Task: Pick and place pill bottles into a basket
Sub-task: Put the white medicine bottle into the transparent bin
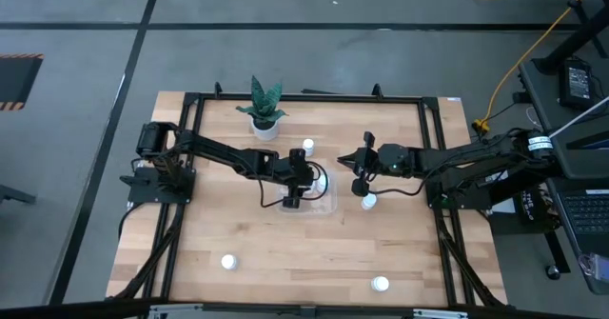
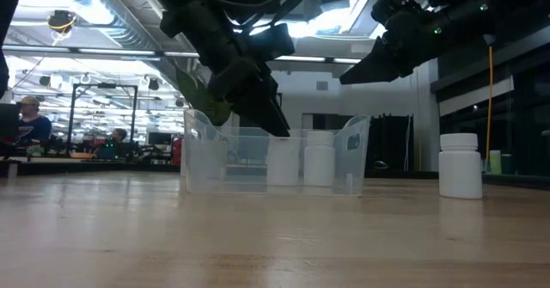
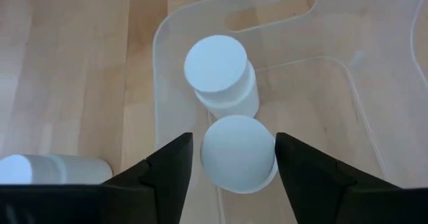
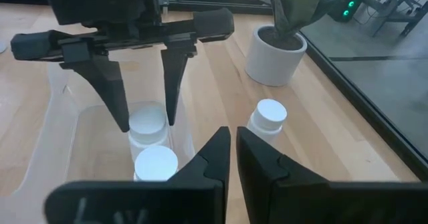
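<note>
A wooden table (image 1: 314, 252) seen from above holds a clear plastic basket (image 1: 326, 205) near its centre, with two dark robot arms reaching in from either side. The left gripper (image 3: 231, 160) hangs over the basket with its fingers spread apart, straddling the cap of a white pill bottle (image 3: 237, 150) that stands upright inside; whether the pads touch the bottle cannot be told. A second pill bottle (image 3: 221, 73) stands upright in the basket just beside the first. The right gripper (image 4: 233, 150) hovers above the table just beside the basket's right edge, its fingers nearly pressed together and holding nothing. Loose bottles remain outside the basket: one (image 1: 368, 201) just below the right gripper, one (image 1: 307, 146) near a white pot with a green plant (image 1: 265, 105), and two well apart near the front edge, one at the left (image 1: 227, 261) and one at the right (image 1: 381, 284). The step in hand appears to be the left arm setting a bottle into the basket. Next, the left arm likely needs to lift straight up clear of both bottles without tipping them, while the right gripper would need to open and descend over the nearest loose bottle.
</note>
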